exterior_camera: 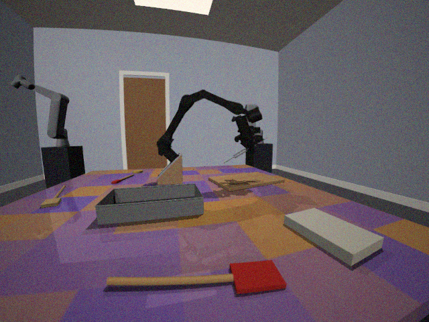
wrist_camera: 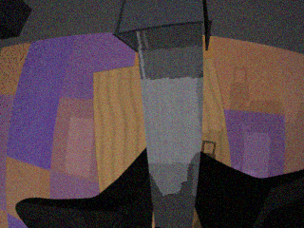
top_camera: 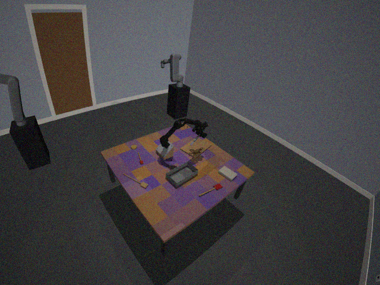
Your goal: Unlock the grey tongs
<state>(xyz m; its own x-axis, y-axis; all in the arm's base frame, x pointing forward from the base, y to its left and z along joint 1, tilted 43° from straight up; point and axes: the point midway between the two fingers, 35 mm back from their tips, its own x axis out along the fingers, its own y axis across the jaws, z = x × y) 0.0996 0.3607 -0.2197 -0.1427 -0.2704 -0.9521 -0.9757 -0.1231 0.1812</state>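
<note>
The grey tongs (top_camera: 193, 141) (exterior_camera: 236, 155) (wrist_camera: 173, 119) are held in the air by my gripper (top_camera: 202, 135) (exterior_camera: 247, 148) (wrist_camera: 166, 150), which is shut on them. In the exterior view their free end slopes down to the left, above the level of the wooden board (top_camera: 203, 143) (exterior_camera: 271, 180) (wrist_camera: 114, 119). Their two arms look close together; the lock cannot be made out. In the wrist view the tongs run up from between the fingers, with the board behind them. The grey roasting tin (top_camera: 186, 179) (exterior_camera: 149, 212) stands in front of the board with nothing across it.
A white block (top_camera: 227, 173) (exterior_camera: 332, 233) and a red-headed spatula (top_camera: 218, 186) (exterior_camera: 258, 277) lie toward the front right. A wooden spatula (top_camera: 143, 184) (exterior_camera: 51, 202) and a smaller red-tipped tool (top_camera: 141, 161) (exterior_camera: 116, 181) lie left. The arm's wedge base (top_camera: 165, 151) (exterior_camera: 173, 173) stands behind the tin.
</note>
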